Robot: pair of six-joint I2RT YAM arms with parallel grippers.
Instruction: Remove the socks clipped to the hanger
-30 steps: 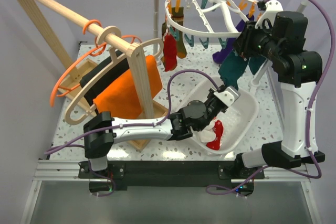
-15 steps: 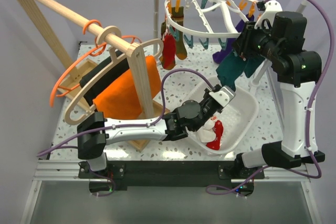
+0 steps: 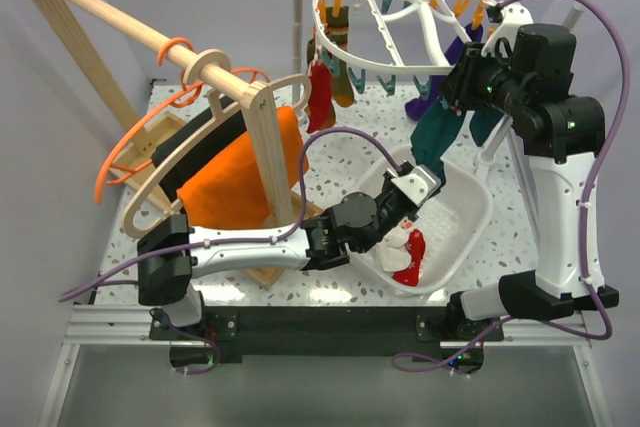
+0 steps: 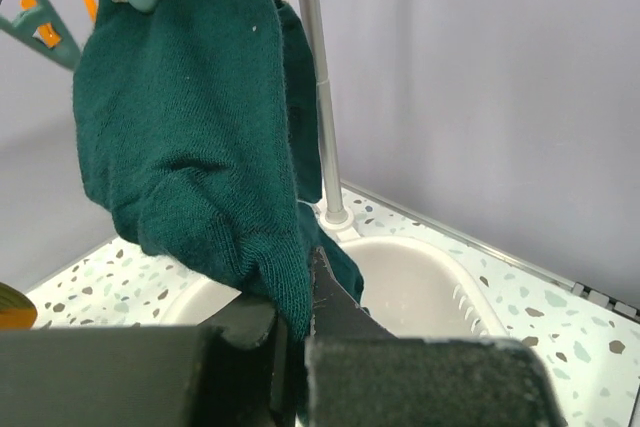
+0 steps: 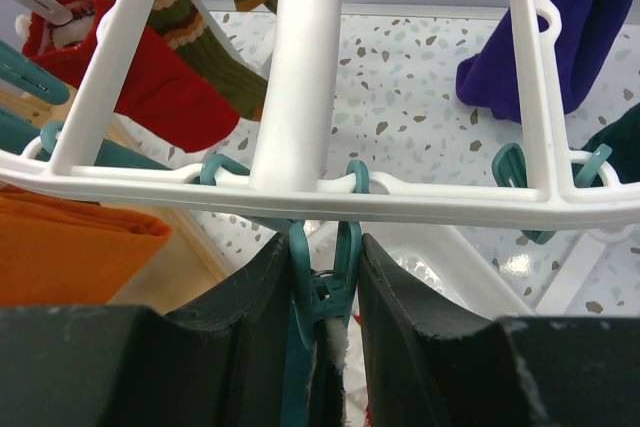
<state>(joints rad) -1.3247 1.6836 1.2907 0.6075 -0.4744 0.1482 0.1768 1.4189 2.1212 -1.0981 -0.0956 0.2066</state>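
The white hanger [image 3: 385,22] hangs at the back from a rail. A dark green sock [image 3: 437,137] hangs from its right side. My left gripper [image 3: 416,183] is shut on that sock's lower end; in the left wrist view the sock [image 4: 190,147] is pinched between the jaws of the left gripper [image 4: 300,317]. My right gripper [image 3: 462,77] is up at the frame [image 5: 300,187], shut on a teal clip [image 5: 325,287]. A red sock [image 5: 150,87], a brown-striped sock [image 5: 190,32] and a purple sock [image 5: 570,37] stay clipped. Another red sock [image 3: 410,257] lies in the basket.
A white basket [image 3: 472,217] sits under the hanger, to the left of my right arm. A wooden rack with a pole [image 3: 110,22], wooden coat hangers, an orange cloth [image 3: 240,172] and thin orange hangers [image 3: 130,147] fills the left. A white stand post [image 3: 297,7] rises at the back.
My left gripper has drawn the green sock's end a little to the left, and the hanger has swayed slightly. The right gripper has stayed on the clip.
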